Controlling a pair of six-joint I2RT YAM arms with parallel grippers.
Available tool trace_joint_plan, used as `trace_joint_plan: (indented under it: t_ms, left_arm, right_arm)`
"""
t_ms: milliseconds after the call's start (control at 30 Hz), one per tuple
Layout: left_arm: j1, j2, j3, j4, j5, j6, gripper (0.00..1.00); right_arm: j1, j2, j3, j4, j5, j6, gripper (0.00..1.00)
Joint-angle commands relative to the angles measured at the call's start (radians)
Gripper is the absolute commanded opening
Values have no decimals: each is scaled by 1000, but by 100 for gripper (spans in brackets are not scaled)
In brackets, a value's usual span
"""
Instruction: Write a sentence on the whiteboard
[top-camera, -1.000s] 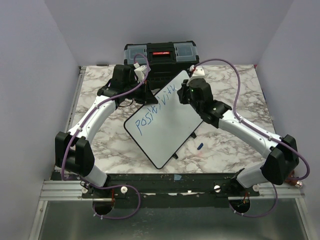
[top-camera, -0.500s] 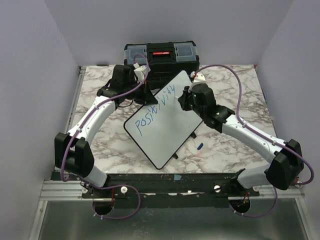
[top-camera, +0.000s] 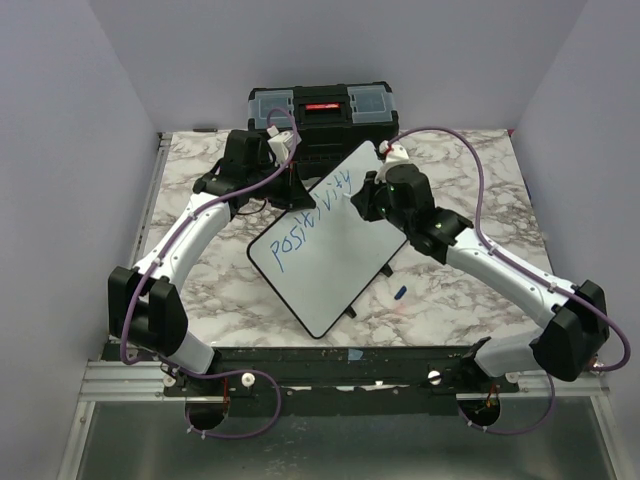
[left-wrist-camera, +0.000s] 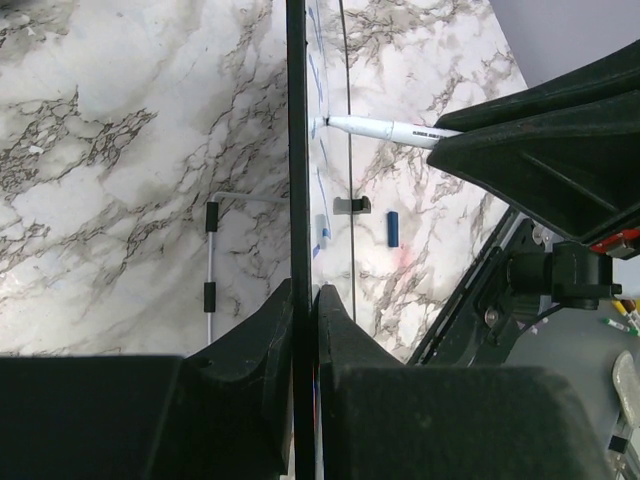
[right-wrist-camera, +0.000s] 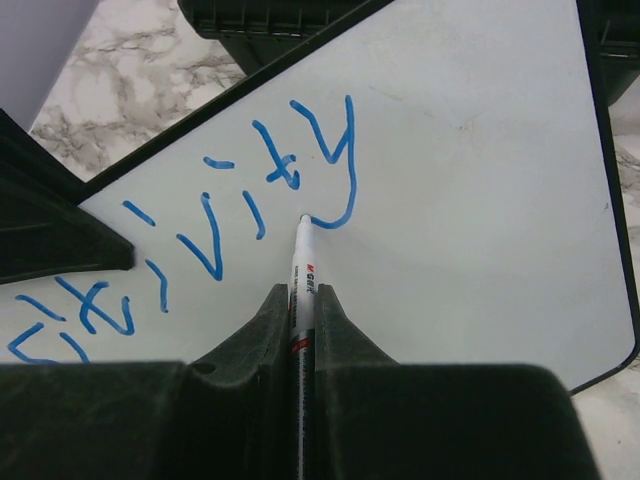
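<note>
The whiteboard (top-camera: 335, 250) stands tilted on the marble table, its top edge near the toolbox. Blue letters of the sentence (top-camera: 312, 218) read "positivity" in one slanted line; they also show in the right wrist view (right-wrist-camera: 215, 215). My left gripper (left-wrist-camera: 303, 300) is shut on the whiteboard's black frame (left-wrist-camera: 296, 150), seen edge-on. My right gripper (right-wrist-camera: 303, 295) is shut on a white marker (right-wrist-camera: 302, 265), whose tip touches the board at the tail of the "y". The marker (left-wrist-camera: 390, 129) also shows in the left wrist view, touching the board.
A black toolbox (top-camera: 322, 108) stands at the back behind the board. A blue marker cap (top-camera: 400, 292) lies on the table to the right of the board; it also shows in the left wrist view (left-wrist-camera: 393, 227). Grey walls close in on both sides.
My right gripper has moved the marker and drawn the last letter "y", finishing its tail. The left arm and the board have not moved.
</note>
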Motion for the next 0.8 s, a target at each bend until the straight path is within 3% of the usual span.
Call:
trace_joint_plan:
  t_ms: [0, 333, 767]
  left_arm:
    - [-29, -52, -6, 13, 5, 68, 0]
    - [-29, -54, -11, 17, -9, 64, 0]
    - [-29, -38, -11, 36, -72, 45, 0]
  right_arm:
    - [5, -48, 38, -6, -62, -32, 1]
    - [5, -234, -32, 42, -149, -53, 1]
    - [4, -246, -103, 21, -171, -40, 1]
